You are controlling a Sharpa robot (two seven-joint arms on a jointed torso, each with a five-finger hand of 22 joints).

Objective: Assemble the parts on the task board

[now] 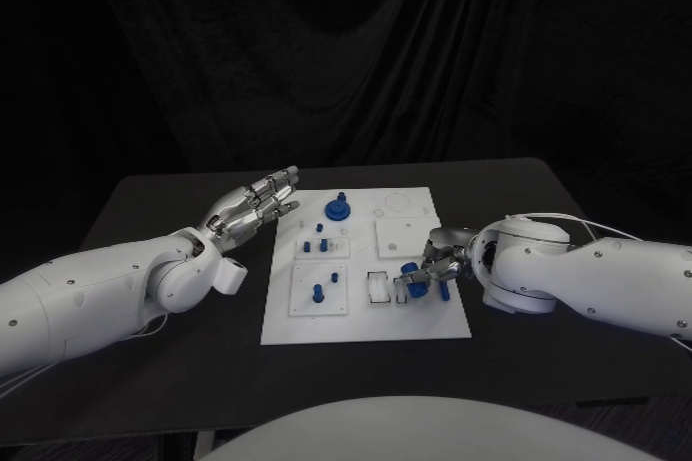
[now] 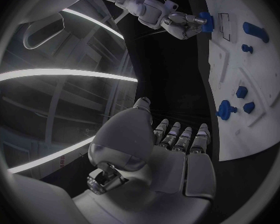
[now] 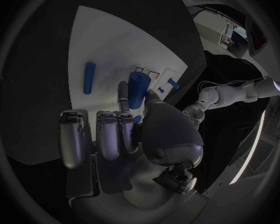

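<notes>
Several blue parts [image 1: 333,210] are seated on the white task board [image 1: 433,321] at mid-counter [image 1: 173,371]. A blue cylinder [image 3: 137,88] is pinched by the right robot hand [image 1: 437,258] over the board's right edge. The left robot hand [image 1: 257,205] is held spread beside the board's left edge.

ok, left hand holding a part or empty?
Empty. The left hand hovers beside the task board, fingers extended, nothing between them.

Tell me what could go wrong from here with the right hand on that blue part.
1. The right hand pinches a blue cylinder with its fingertips; it could slip or tilt before seating.
2. A loose blue peg lies on the board nearby; lowering fingers might knock it.
3. The left hand hovers open off the board's edge, so nothing steadies the board.
</notes>
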